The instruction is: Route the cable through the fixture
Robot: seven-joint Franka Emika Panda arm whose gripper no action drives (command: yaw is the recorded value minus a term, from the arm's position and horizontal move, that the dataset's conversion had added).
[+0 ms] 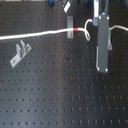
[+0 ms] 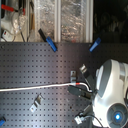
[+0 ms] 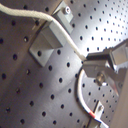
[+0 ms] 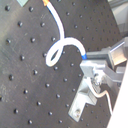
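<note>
Cable held over the perforated board, red band at the upper clip

Reading the first exterior view from its left, you see the cable [image 1: 35, 35] run in from the edge above a metal clip [image 1: 20, 53] lying on the black breadboard [image 1: 55, 95], reach its red band [image 1: 74, 31] just right of a second clip [image 1: 70, 21], then curl to the gripper [image 1: 93, 26]. In the first wrist view your gripper's fingers [image 3: 97, 67] are closed on the cord. No readable writing shows

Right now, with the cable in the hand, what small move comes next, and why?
Probably ease the hand sideways to drop the cable into the nearest clip. The hand is shut on the cable, whose red band lies right at that clip, apparently not yet seated.
</note>
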